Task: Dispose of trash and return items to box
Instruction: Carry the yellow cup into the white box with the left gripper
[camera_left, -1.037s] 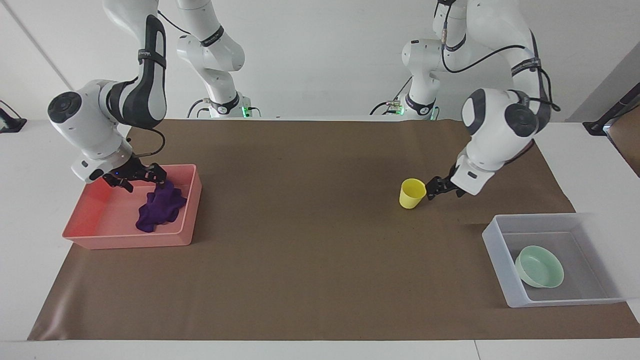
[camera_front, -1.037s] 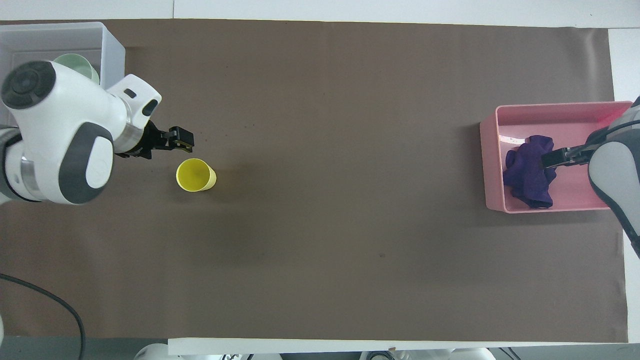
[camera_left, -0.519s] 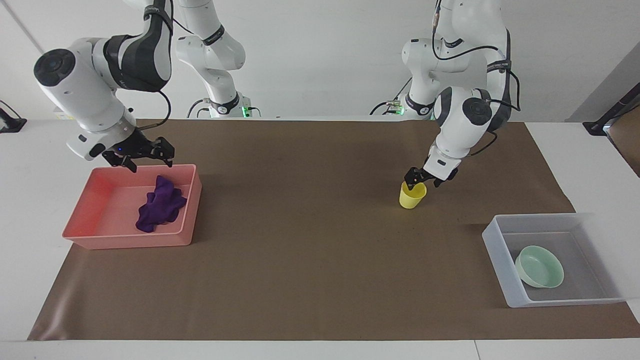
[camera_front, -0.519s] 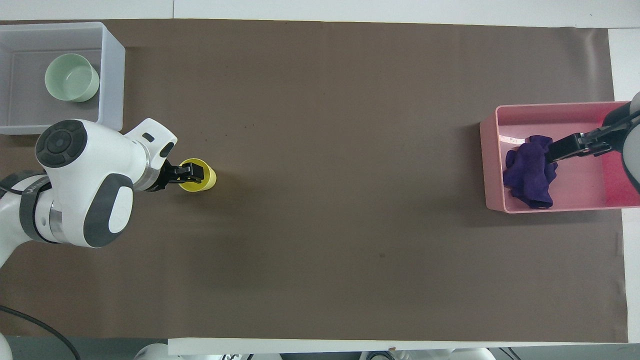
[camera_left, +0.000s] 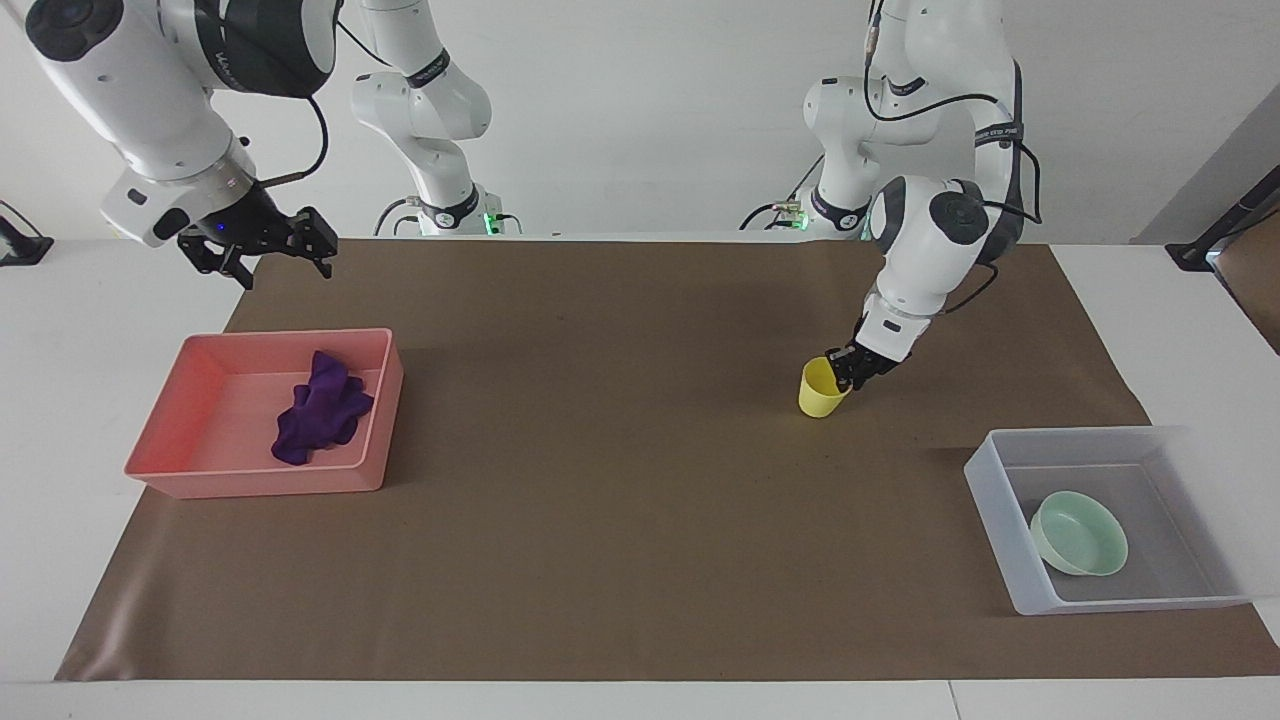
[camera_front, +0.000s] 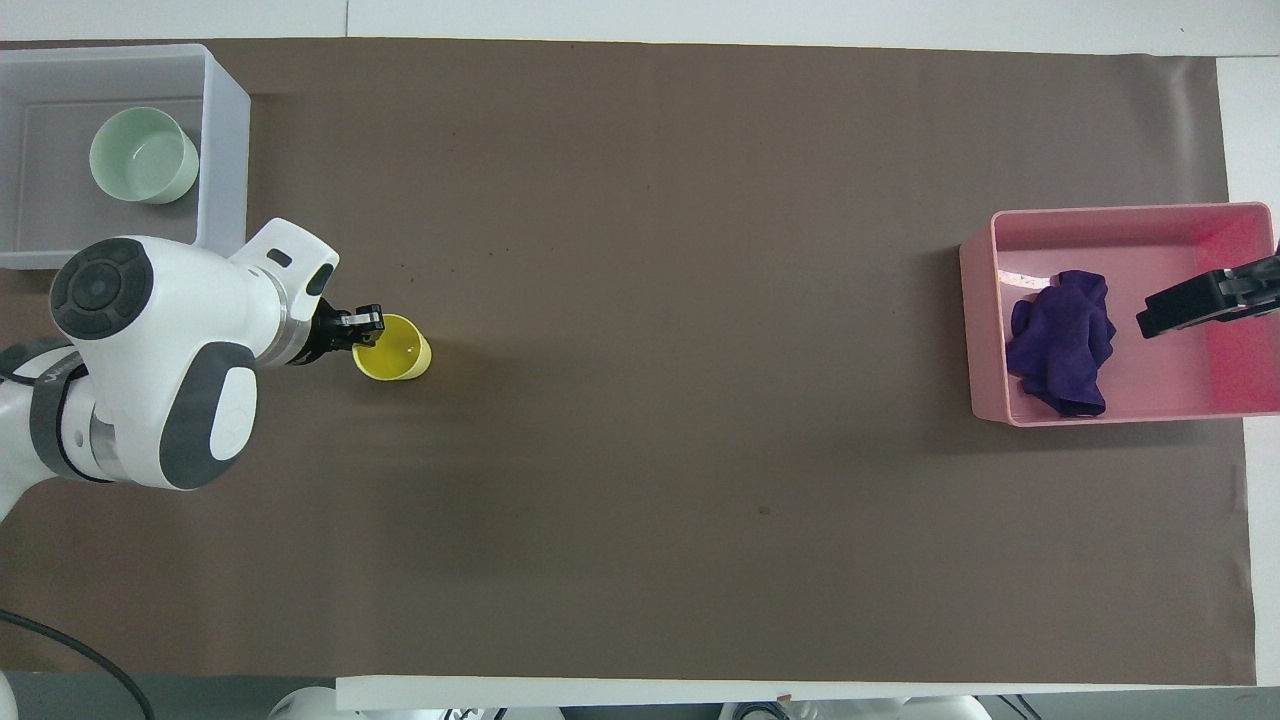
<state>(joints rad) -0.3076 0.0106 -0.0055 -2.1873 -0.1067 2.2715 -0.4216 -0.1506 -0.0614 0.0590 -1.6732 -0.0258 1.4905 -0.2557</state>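
Since the earlier frames the right gripper (camera_left: 262, 243) has risen from the crumpled deep-purple fabric lump (camera_left: 322, 408) and clear of the salmon-pink rectangular plastic bin (camera_left: 160, 455), while the left gripper (camera_left: 842, 367) has swung in from beside the small yellow plastic cup (camera_left: 822, 387) and settled on its rim.

The facing view shows the height that the overhead view hides: the right gripper hangs well above the pink bin's edge nearest the robots, its fingers spread wide and empty. In the overhead view only the dark tip of the right gripper (camera_front: 1208, 304) shows, lying over the pink bin (camera_front: 976, 310) beside the purple fabric (camera_front: 1062, 340), which could be mistaken for contact. The overhead view in turn shows the left gripper (camera_front: 366, 327) straddling the cup's (camera_front: 395, 350) rim on the side toward the left arm's end of the table, the fingers close together with the wall between them. The cup stands upright on the brown table mat (camera_left: 620, 480).

The shallow pale mint-green bowl (camera_left: 1079, 534) sits inside the translucent grey-white rectangular plastic bin (camera_left: 1000, 520), at the left arm's end of the table and farther from the robots than the cup. The fabric lies in the pink bin at the right arm's end.
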